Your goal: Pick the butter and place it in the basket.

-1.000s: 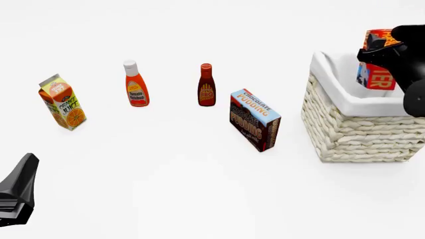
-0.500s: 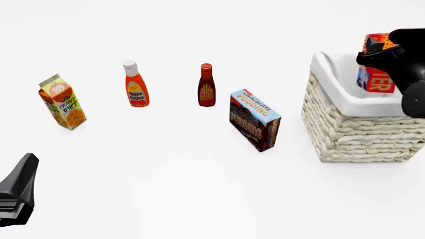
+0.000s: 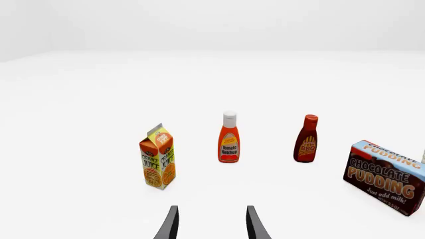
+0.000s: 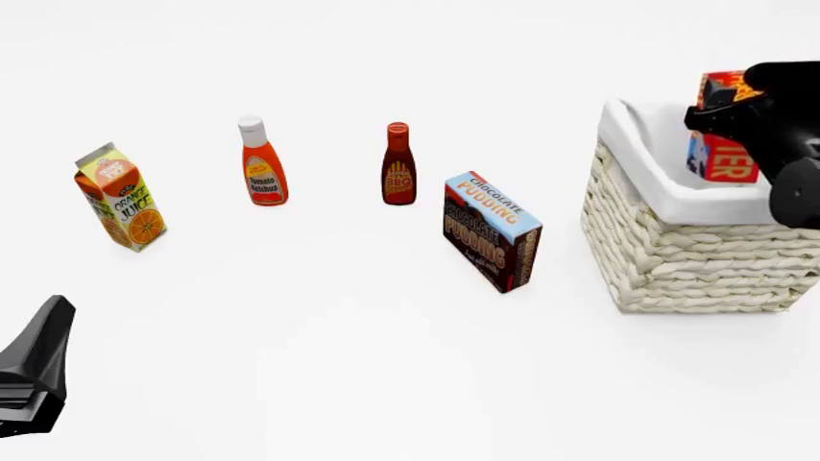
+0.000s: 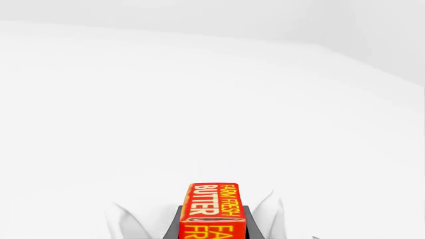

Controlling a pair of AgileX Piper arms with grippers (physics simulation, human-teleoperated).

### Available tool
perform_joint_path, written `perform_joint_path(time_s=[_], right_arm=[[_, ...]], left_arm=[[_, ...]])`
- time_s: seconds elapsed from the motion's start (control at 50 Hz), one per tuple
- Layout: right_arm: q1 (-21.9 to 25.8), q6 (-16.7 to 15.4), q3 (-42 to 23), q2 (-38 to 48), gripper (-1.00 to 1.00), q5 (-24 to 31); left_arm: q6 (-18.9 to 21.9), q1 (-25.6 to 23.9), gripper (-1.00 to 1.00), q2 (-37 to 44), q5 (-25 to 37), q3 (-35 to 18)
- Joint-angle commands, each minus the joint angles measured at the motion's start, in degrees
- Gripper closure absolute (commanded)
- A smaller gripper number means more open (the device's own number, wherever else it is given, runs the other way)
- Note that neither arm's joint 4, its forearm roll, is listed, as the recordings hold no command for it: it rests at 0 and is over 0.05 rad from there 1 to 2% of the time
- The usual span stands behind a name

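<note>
The butter [image 4: 725, 158] — a small red-orange carton with yellow lettering — hangs over the basket's [image 4: 692, 259] cream wicker weave and white cloth lining, pinched in the right claw [image 4: 736, 120]. The left claw [image 3: 211, 224] sits low over the worktop [image 4: 333, 336] — prongs parted, holding nothing.

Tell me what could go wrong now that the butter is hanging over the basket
The right pincer holds the butter above the basket, toward its far side. Released here, it might clip the cloth-lined rim and tumble outside rather than settle inside. The box is gripped by one end only, so it could tilt or slip early. Lowering further, the arm itself may bump the basket rim.
</note>
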Motion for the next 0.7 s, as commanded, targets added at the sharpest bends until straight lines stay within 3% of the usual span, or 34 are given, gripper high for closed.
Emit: perform_joint_path(time_s=[0.02,0.7], right_arm=[[-0.16,0.57,-1.03,0.10,1.00,-0.28],[-0.33,-0.19,-1.79,1.28,1.00,-0.03]], left_arm=[[0.00,0.00,-1.00,0.00,0.00,0.00],[0.00,0.00,-1.00,0.00,0.00,0.00]])
